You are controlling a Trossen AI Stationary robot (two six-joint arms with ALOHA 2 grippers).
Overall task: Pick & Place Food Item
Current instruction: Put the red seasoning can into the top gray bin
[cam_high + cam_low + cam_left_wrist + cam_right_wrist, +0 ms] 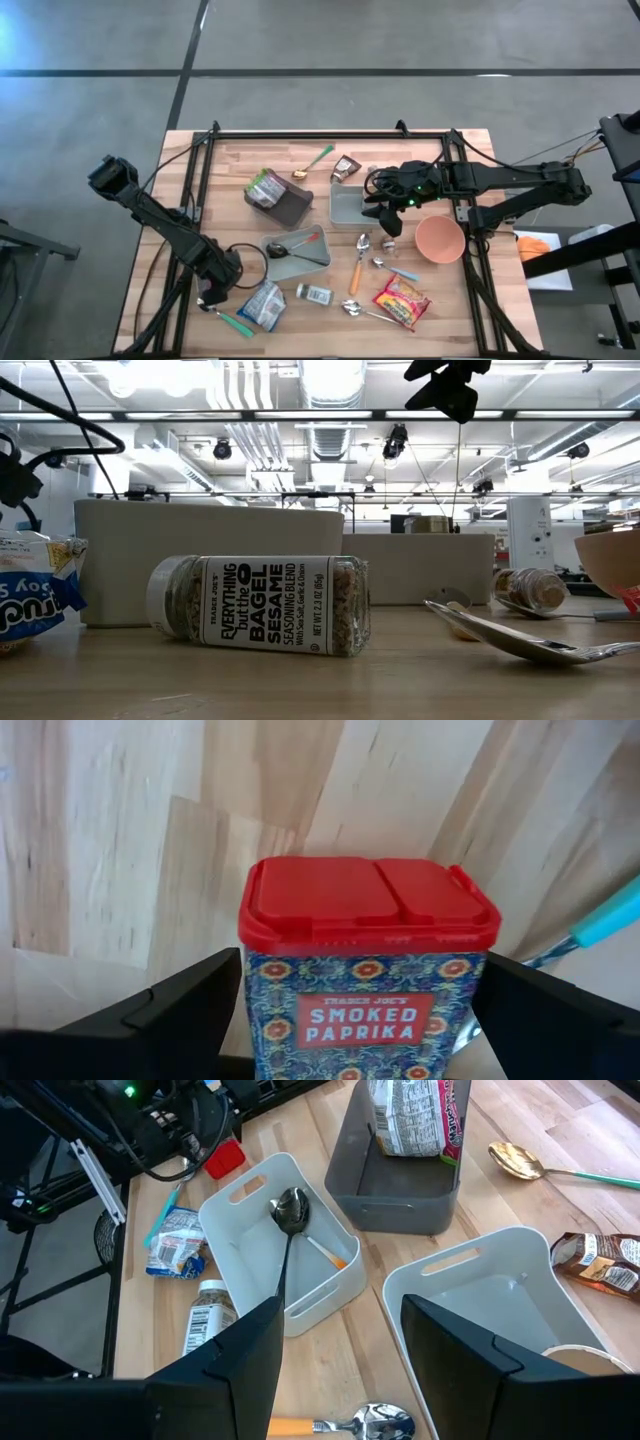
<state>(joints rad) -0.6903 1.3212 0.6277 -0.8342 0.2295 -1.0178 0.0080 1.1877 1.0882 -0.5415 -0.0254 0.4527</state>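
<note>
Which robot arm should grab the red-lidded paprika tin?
Probably the left. The left gripper already has its open fingers either side of the paprika tin, while the right gripper hangs over the pale bin.

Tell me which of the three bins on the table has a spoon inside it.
The light grey bin nearest the table's front edge: a dark spoon lies in it. The dark bin holds a food packet; the other light bin holds no spoon.

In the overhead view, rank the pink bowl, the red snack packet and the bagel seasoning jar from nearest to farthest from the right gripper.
From the right gripper, above the pale bin:
1. Pink bowl, just right of it.
2. Red snack packet, toward the table's near edge.
3. Bagel seasoning jar, lying left of the packet, slightly farther.
</note>
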